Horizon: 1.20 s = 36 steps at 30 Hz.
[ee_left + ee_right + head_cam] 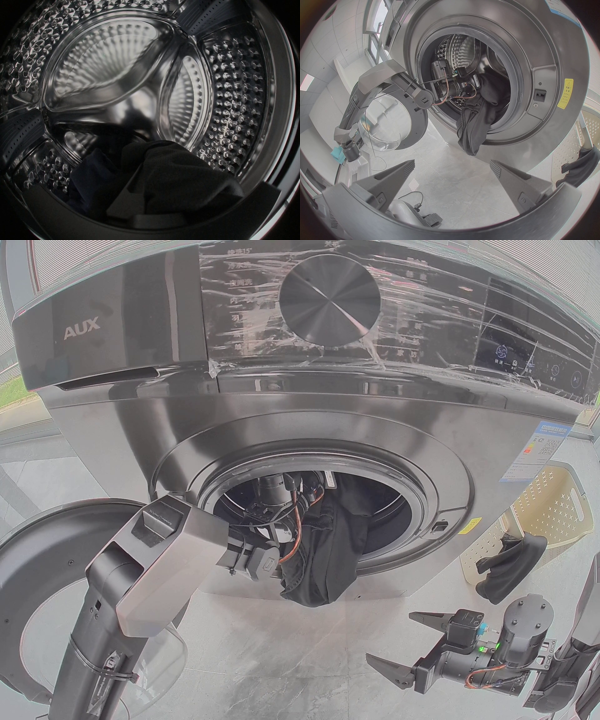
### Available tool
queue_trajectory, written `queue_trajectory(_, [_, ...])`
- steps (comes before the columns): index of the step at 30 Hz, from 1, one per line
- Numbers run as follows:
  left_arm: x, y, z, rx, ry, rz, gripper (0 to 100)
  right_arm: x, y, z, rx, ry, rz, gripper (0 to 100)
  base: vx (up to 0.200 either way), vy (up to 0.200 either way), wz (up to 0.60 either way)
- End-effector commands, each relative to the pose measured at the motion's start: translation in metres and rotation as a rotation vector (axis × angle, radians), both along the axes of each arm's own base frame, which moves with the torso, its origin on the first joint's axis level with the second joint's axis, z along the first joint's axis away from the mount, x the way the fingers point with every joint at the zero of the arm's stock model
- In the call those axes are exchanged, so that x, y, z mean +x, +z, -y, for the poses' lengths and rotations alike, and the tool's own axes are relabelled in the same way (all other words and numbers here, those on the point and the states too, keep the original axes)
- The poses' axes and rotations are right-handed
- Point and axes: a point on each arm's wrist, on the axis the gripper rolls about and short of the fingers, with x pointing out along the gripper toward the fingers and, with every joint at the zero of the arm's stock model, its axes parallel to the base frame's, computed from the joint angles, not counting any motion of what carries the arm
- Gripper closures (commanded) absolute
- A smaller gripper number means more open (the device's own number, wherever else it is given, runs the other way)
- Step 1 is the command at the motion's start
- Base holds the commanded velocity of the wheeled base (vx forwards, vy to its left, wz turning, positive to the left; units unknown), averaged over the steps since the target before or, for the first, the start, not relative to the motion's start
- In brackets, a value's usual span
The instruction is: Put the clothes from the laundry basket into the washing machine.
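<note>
Garment (325, 552) half inside washing machine (350, 415)

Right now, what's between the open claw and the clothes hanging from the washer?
Just bare floor between right gripper and black clothes, seen in the head view.

There is one washer (375, 421), with one door (37, 590), one drum (237, 93) and one dial (329, 299) on its panel. Two stickers sit on its front: one yellow sticker (469, 525) and one blue-topped label (540, 452). One basket (556, 502) stands beside it. Two black garments can be counted: one rim garment (325, 552) hanging over the drum's mouth and one basket garment (509, 565) draped over the basket's edge. More dark cloth (93, 175) lies in the drum; how many pieces it makes cannot be told. Two arms are in view, a left arm (156, 552) and a right arm (528, 621), and the right one carries two fingers (390, 181).
</note>
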Motion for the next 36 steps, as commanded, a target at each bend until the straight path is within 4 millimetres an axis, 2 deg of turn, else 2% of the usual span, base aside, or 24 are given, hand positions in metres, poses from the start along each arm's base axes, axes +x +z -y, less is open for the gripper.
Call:
queue_trajectory(1, [0.014,-0.006,-0.001,-0.01,0.043,0.007,100,0.001,-0.003,0.0,-0.01,-0.004,-0.011,0,0.0,0.0,0.0])
queue_trajectory(8, [0.013,-0.006,-0.001,0.0,0.041,-0.01,100,0.002,-0.003,0.001,-0.01,-0.007,-0.011,0,0.0,0.0,0.0])
queue_trajectory(9, [0.013,-0.006,-0.001,-0.001,0.04,-0.014,0,0.002,-0.003,0.001,-0.01,-0.007,-0.011,0,0.0,0.0,0.0])
queue_trajectory(14, [0.008,-0.008,-0.004,0.016,0.041,-0.057,0,0.002,-0.003,0.001,-0.008,-0.011,-0.009,0,0.0,0.0,0.0])
queue_trajectory(20, [-0.022,-0.01,-0.007,0.106,-0.012,-0.225,0,0.003,-0.002,0.001,-0.008,-0.011,-0.007,0,0.0,0.0,0.0])
queue_trajectory(26, [-0.041,-0.028,0.001,0.175,-0.111,-0.313,0,0.003,-0.002,0.001,-0.005,-0.011,-0.005,0,0.0,0.0,0.0])
queue_trajectory(32, [-0.043,-0.059,0.005,0.227,-0.12,-0.365,0,0.003,-0.002,0.001,-0.004,-0.011,-0.004,0,0.0,0.0,0.0])
queue_trajectory(34, [-0.042,-0.064,0.005,0.241,-0.12,-0.367,0,0.003,-0.001,0.0,-0.002,-0.009,-0.002,0,0.0,0.0,0.0])
queue_trajectory(35, [-0.042,-0.064,0.005,0.241,-0.12,-0.367,100,0.003,-0.001,0.0,-0.002,-0.009,-0.002,0,0.0,0.0,0.0])
queue_trajectory(36, [-0.04,-0.066,0.005,0.247,-0.118,-0.366,100,0.003,-0.001,0.0,-0.002,-0.009,-0.002,0,0.0,0.0,0.0])
